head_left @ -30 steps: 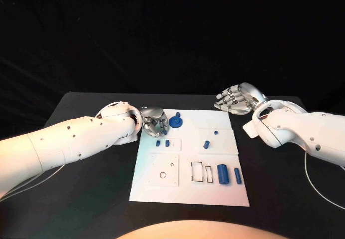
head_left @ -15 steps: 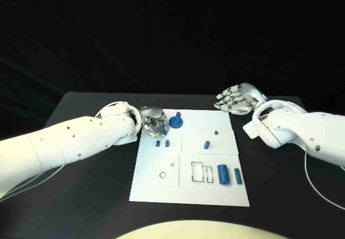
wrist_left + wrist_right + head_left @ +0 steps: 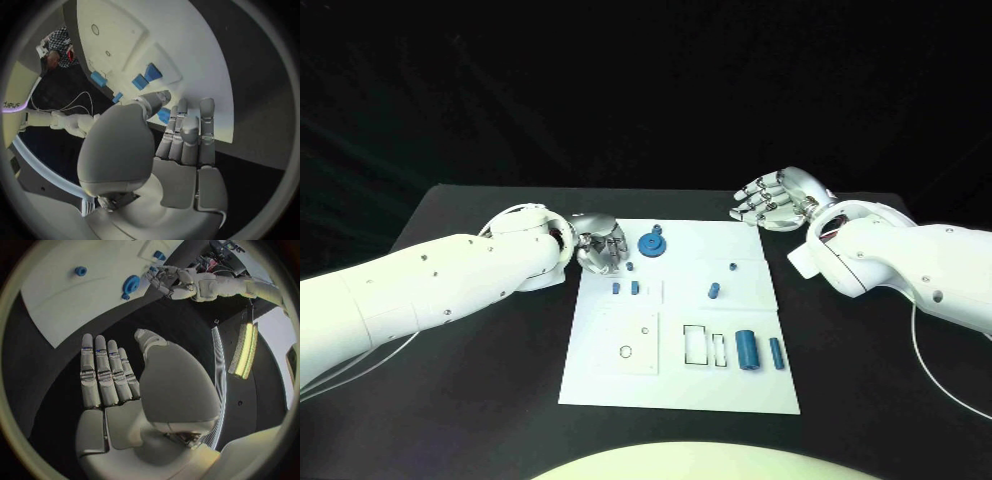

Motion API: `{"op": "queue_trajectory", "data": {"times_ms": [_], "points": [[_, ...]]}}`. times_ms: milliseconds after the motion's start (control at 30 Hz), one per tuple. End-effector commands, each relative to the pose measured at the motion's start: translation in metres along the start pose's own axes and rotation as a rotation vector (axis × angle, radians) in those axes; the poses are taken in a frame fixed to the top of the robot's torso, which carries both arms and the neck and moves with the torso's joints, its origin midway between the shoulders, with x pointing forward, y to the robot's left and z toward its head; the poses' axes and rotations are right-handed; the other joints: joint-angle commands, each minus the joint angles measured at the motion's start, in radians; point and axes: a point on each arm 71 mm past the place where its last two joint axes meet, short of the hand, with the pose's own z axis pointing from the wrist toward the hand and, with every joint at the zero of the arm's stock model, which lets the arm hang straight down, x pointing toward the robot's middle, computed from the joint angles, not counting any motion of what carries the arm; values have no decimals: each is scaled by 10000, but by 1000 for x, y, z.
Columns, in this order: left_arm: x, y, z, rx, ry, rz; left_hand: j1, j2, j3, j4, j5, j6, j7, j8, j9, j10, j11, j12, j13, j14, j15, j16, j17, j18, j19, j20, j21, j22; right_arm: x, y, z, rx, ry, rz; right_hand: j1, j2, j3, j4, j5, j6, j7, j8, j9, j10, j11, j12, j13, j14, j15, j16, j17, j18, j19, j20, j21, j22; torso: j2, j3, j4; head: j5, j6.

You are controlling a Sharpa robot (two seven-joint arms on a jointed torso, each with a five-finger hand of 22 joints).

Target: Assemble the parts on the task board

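Observation:
The white task board (image 3: 733,385) lies mid-table. My left hand (image 3: 602,249) hovers at its far left edge and holds nothing; a small blue part (image 3: 164,116) shows as a blue speck (image 3: 630,267) below the fingertips. Just nearer to me on the board stand two small blue pegs (image 3: 625,288). A blue round gear (image 3: 655,245) sits beside the hand. My right hand (image 3: 776,197) floats off the board's far right corner with fingers straight and apart, holding nothing. The right wrist view shows the gear (image 3: 131,284) and my left hand (image 3: 172,280).
More blue parts lie on the board: a tiny peg (image 3: 733,267), a short piece (image 3: 714,291), a thick cylinder (image 3: 747,350) and a thin one (image 3: 776,350). Two rectangular slots (image 3: 695,343) and a plate with holes (image 3: 629,340) are near the front.
My left hand has drawn slightly back and to the left along the board's far edge. The right hand and the parts on the board have stayed put.

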Motion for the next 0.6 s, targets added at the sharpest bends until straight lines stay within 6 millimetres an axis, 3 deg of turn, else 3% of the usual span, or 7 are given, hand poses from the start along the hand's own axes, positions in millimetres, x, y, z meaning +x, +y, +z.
{"op": "queue_trajectory", "data": {"times_ms": [33,167,300,367,433,500,600], "points": [[-2,5,-3,-125,-270,-80,33,-69,-61,18,-13,-108,12,-73,-19,-63,-4,-60,14,-61,19,-35,-1,98,-77,-13,-44,-12,3,0,0,-325,631,-410,318,-39,99,-248,-389,164,194,-24,-18,-25,-52,-61,-9,331,-60,81,10,74,154,-59,111,-28,-3,-9,0,-18,11],[-10,15,-8,-149,-960,-750,182,59,36,-39,2,148,130,29,21,-27,-17,-42,55,-258,5,-118,-388,151,-225,-15,-165,-191,3,-1,1,-649,1084,-960,768,-43,392,-624,-806,382,18,-45,-39,42,-198,-141,-13,936,-295,363,130,73,735,-315,412,33,-4,-9,-6,-71,51],[-24,28,-18,19,-2070,-2822,443,225,99,-268,-20,924,185,486,191,295,-83,393,277,-705,-66,-441,-1249,158,-283,-81,-209,-205,4,-3,0,-1024,1624,-2010,1047,-53,610,-1102,-1069,790,-207,-45,-58,512,-455,-133,-18,2175,-770,1014,543,35,1866,-903,1257,437,-5,3,-11,-188,120],[-28,33,-22,94,-2436,-3655,483,252,104,-318,-18,976,176,533,209,288,-94,440,302,-771,-78,-507,-1386,158,-293,-97,-213,-205,5,-3,0,-1145,1799,-2506,1070,-45,618,-1176,-1086,864,-233,-46,-63,625,-503,-124,-15,2358,-840,1127,622,30,2009,-991,1413,527,-3,0,-9,-219,139],[-35,42,-30,201,-3143,-5284,503,325,105,-410,-7,969,205,583,227,164,-71,521,349,-1225,-78,-891,-2212,151,-354,-120,-254,-219,7,-5,-1,-1335,2074,-3433,964,-95,615,-1353,-1120,1156,-337,-95,-102,1070,-647,-204,-17,2935,-1052,1553,1024,-4,2406,-1289,2073,952,-9,-2,-12,-289,178],[-40,48,-37,289,-3804,-7049,369,493,99,-331,-7,950,242,628,242,25,-39,588,378,-1842,-47,-1417,-3261,144,-480,-96,-393,-287,10,-6,-2,-1451,2260,-4148,791,-146,665,-1440,-1141,1493,-463,-135,-121,1436,-857,-351,7,4011,-1330,2479,1743,7,3075,-1526,2971,1514,-19,2,-9,-339,229],[-43,54,-45,407,-4491,-9217,367,534,70,-369,-14,875,265,630,241,-70,-19,645,396,-1918,-35,-1585,-3367,145,-545,-84,-486,-336,14,-9,-3,-1545,2387,-4920,569,-275,1021,-1411,-1126,1653,-523,-308,-166,1654,-913,-653,13,4176,-1425,3794,2839,-42,3286,-1639,3762,2099,-17,8,2,-377,254]]}}
